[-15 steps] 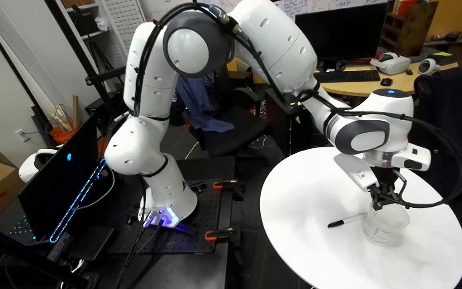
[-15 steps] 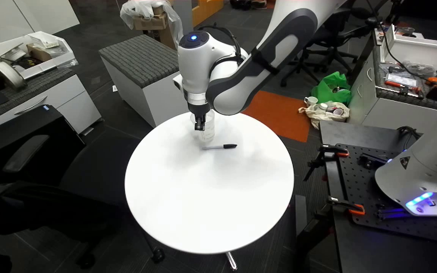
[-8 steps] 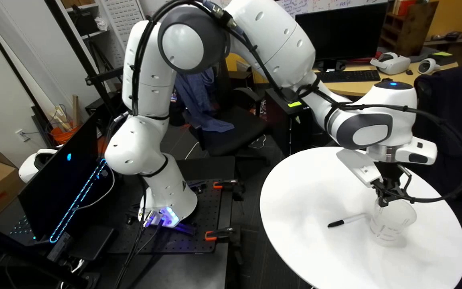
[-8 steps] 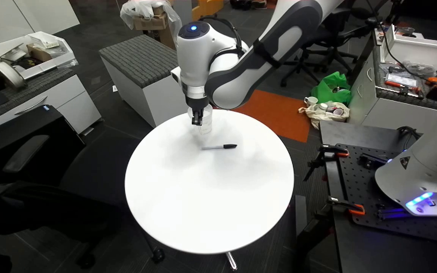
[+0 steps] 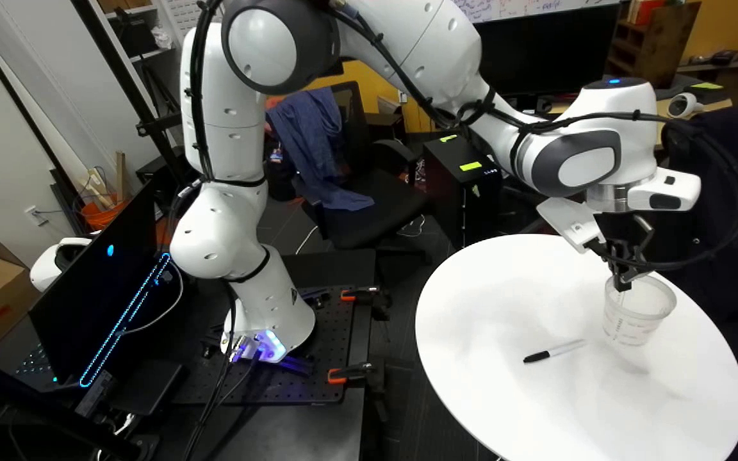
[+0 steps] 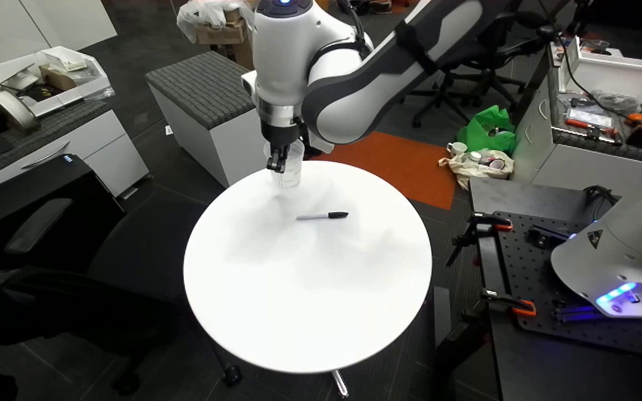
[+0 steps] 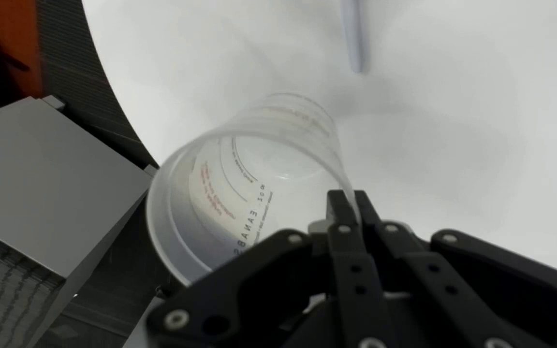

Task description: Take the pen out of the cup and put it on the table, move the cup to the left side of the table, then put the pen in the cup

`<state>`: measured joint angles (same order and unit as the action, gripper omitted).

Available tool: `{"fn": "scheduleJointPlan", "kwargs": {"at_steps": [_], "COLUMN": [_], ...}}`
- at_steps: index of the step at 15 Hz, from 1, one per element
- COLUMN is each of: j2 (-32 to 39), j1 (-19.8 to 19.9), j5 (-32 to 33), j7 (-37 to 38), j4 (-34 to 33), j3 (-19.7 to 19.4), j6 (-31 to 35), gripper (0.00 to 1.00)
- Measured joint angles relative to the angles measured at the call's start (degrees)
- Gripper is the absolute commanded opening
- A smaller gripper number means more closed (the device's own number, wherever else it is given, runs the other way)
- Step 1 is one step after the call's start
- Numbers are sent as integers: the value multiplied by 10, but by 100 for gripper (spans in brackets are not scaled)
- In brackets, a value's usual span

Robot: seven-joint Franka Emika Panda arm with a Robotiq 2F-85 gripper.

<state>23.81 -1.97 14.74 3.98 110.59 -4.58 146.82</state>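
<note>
The clear cup (image 5: pixel 637 314) is held upright or nearly so above the round white table (image 5: pixel 497 294), near its far edge; its shadow lies apart below it. The cup also shows in an exterior view (image 6: pixel 293 170) and in the wrist view (image 7: pixel 278 145), with printed marks on its wall. My gripper (image 7: pixel 351 200) is shut on the cup's rim, one finger inside and one outside the wall. It also shows in both exterior views (image 5: pixel 623 282) (image 6: pixel 277 162). The pen (image 5: pixel 555 351), white with a black cap, lies on the table beside the cup (image 6: pixel 322 215); its pale end shows in the wrist view (image 7: pixel 353 38).
A grey cabinet (image 6: pixel 209 94) stands beyond the table's edge near the cup. A dark chair (image 6: pixel 131 245) stands by the table. The black robot bench (image 6: pixel 482 267) with orange-tipped clamps is across a gap from the table.
The arm has risen with the cup in the gripper. The cup has gone from the table surface into the air and away from the pen. The pen has not moved.
</note>
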Motion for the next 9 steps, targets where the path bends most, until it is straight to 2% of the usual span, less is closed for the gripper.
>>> {"fn": "scheduleJointPlan", "kwargs": {"at_steps": [9], "j2": [-50], "j1": [-84], "j5": [43], "j7": [149], "j4": [39], "j3": [3], "j6": [0], "gripper": [1]}}
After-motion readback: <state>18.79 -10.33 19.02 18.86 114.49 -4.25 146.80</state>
